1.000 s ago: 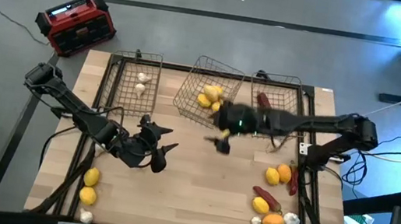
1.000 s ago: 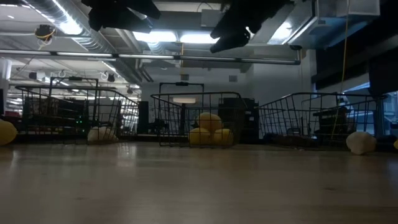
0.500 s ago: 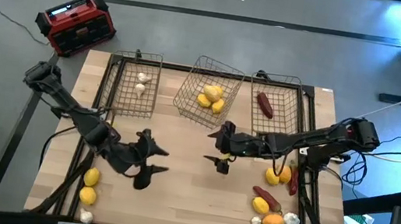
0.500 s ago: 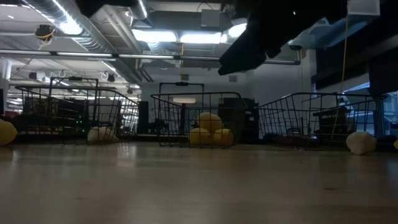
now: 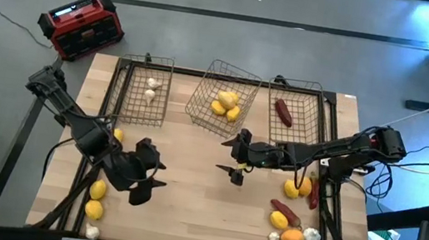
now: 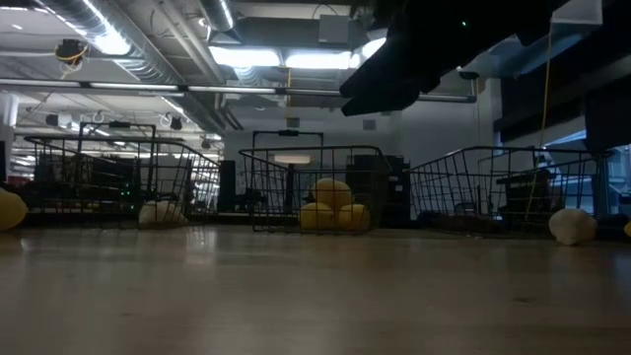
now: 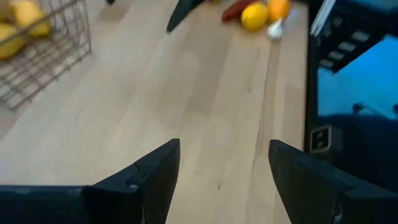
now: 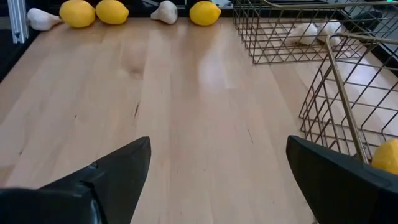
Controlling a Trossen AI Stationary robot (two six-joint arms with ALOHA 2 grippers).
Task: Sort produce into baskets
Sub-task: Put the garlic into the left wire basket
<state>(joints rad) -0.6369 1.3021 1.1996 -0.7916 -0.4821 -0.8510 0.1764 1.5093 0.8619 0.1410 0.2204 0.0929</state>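
Observation:
Three wire baskets stand along the far edge. The left basket (image 5: 145, 89) holds white bulbs (image 5: 152, 88), the tilted middle basket (image 5: 222, 96) holds lemons (image 5: 226, 103), and the right basket (image 5: 296, 106) holds a dark red piece (image 5: 283, 111). Loose lemons (image 5: 97, 190) and a bulb (image 5: 91, 231) lie near the left edge. Lemons, oranges, red pieces and bulbs (image 5: 293, 219) lie at the near right. My left gripper (image 5: 146, 176) hovers open and empty left of centre; its open fingers show in its wrist view (image 7: 224, 177). My right gripper (image 5: 233, 158) hovers open and empty at mid-table, near side of the middle basket (image 8: 348, 93).
A red-and-black box (image 5: 82, 26) sits on the floor beyond the far left corner. One lemon (image 5: 117, 134) lies beside the left arm. The bare wood between the two grippers (image 5: 187, 192) carries nothing. In the low view the right gripper (image 6: 394, 79) hangs high above the table.
My left gripper has moved toward the table's near left, still open, and a lemon beside its arm now shows. My right arm has drawn back from over the baskets toward the near edge, its gripper open, then held nearly still. The produce has not moved.

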